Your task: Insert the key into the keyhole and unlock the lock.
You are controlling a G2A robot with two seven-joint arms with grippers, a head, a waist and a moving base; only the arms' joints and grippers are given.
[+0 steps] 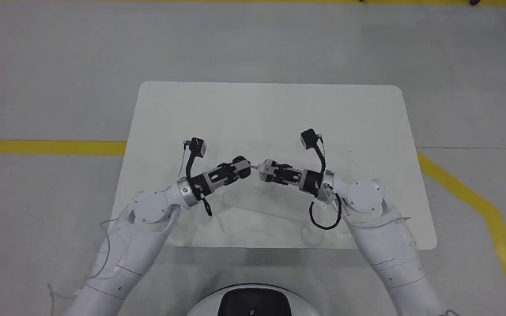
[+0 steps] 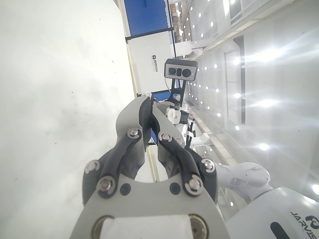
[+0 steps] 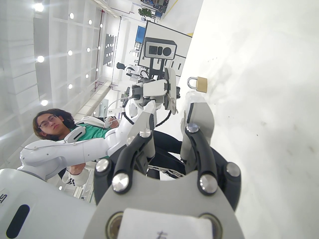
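Observation:
A small silver key hangs from my left gripper, which is shut on its head high above the table. In the left wrist view the left gripper's pads are pressed together and the key between them is hidden. A brass padlock with a closed steel shackle lies on the table just beyond the key. My right gripper stands open with nothing between its fingers, facing the key from a short distance. In the top view, the left gripper and the right gripper almost meet tip to tip over the table's middle.
The white table is bare around both arms, with free room toward the back and both sides. A yellow floor line runs past the table's left edge.

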